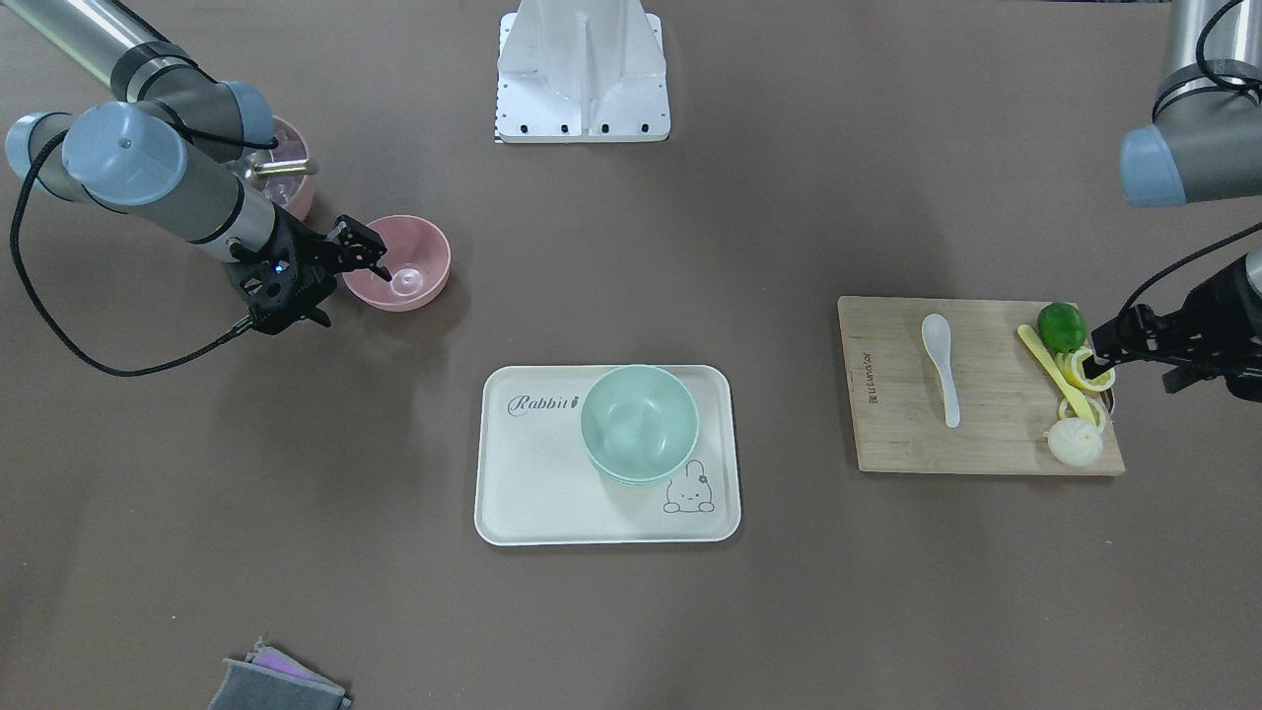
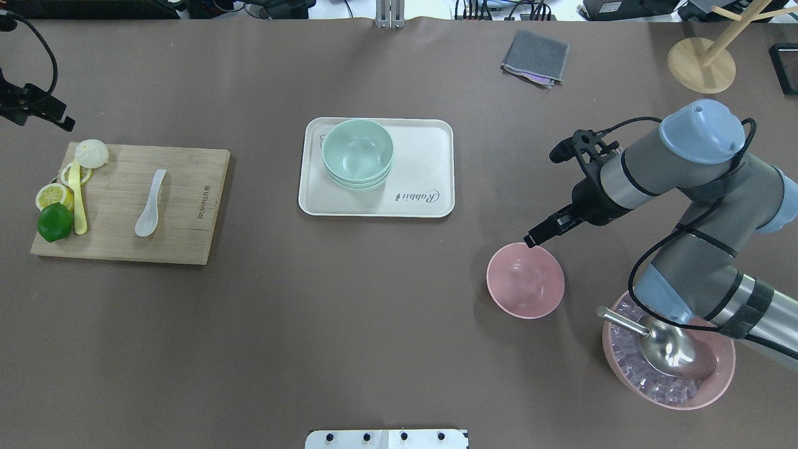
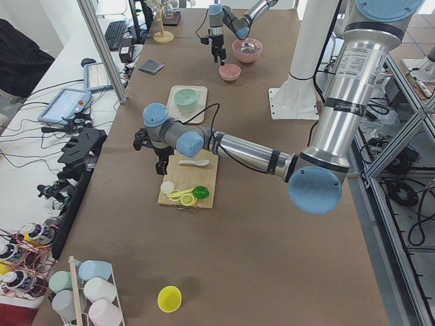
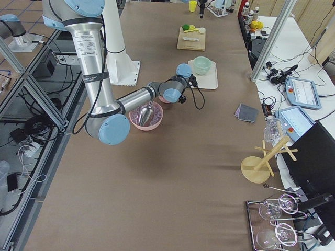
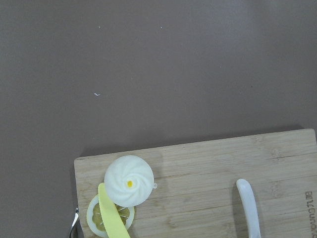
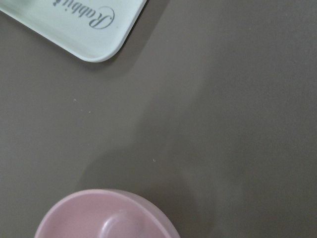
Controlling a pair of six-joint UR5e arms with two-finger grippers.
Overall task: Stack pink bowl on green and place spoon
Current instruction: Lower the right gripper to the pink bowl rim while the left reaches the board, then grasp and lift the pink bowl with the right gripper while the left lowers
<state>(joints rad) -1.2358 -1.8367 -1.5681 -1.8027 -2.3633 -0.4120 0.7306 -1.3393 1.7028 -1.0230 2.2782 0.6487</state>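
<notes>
Reaching in from the robot's right side, the right gripper [image 1: 380, 258] sits at the far rim of the pink bowl [image 2: 525, 280], its jaws looking parted and holding nothing. One finger seems to lie over the inside wall and the other outside it, which fits a rim pinch being lined up. The bowl rests upright on the bare table, well apart from the tray [image 2: 424, 149]. There the green bowl [image 2: 357, 149] stands open side up, a ready seat for the pink one. The right forearm slopes down and inward with the wrist tilted, so the fingers meet the rim at a slant rather than from straight above. The white spoon [image 2: 151, 202] lies flat on the cutting board [image 2: 187, 206], bowl end toward the robot, untouched and probably left for last. The left gripper [image 1: 1099, 360] hovers well up over the board's outer end, above the lemon slices and beside the lime [image 2: 55, 221], clear of the spoon. Its jaws are wide apart.
</notes>
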